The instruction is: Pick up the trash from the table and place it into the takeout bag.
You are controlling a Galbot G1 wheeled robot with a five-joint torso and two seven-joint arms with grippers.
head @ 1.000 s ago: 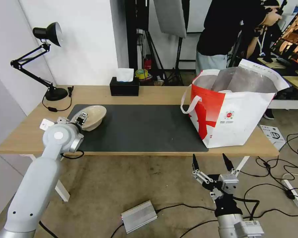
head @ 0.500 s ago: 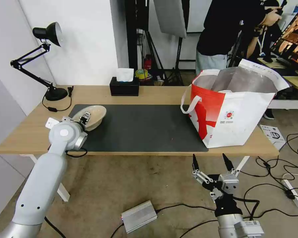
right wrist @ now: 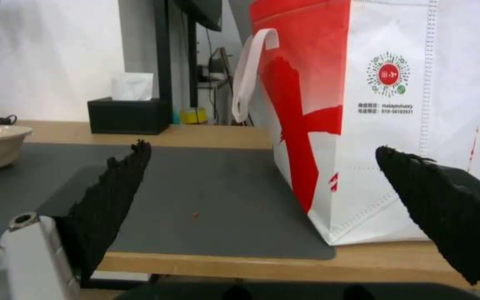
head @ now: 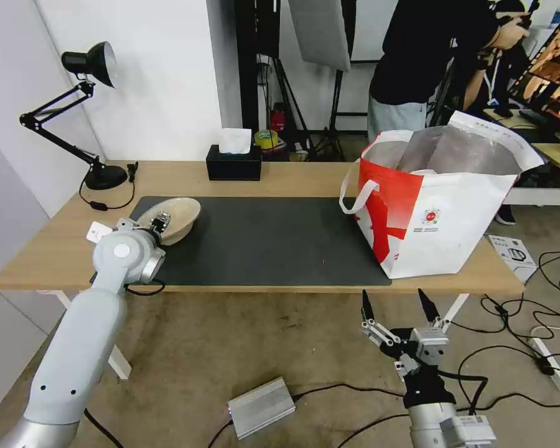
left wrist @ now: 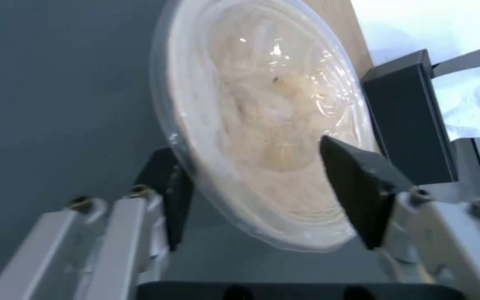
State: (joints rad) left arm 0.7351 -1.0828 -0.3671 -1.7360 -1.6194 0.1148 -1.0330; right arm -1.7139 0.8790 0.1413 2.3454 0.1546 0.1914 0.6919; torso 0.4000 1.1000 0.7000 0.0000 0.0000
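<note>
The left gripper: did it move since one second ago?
Yes. The left gripper shifted slightly right along the dark mat, staying at the beige bowl.

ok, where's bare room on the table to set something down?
Most room: the grey mat between the pulp bowl and the takeout bag. Also bare wood between the tissue box and bag. Crowded: the mat's left end, where the left gripper straddles the bowl's rim, near the lamp.
</note>
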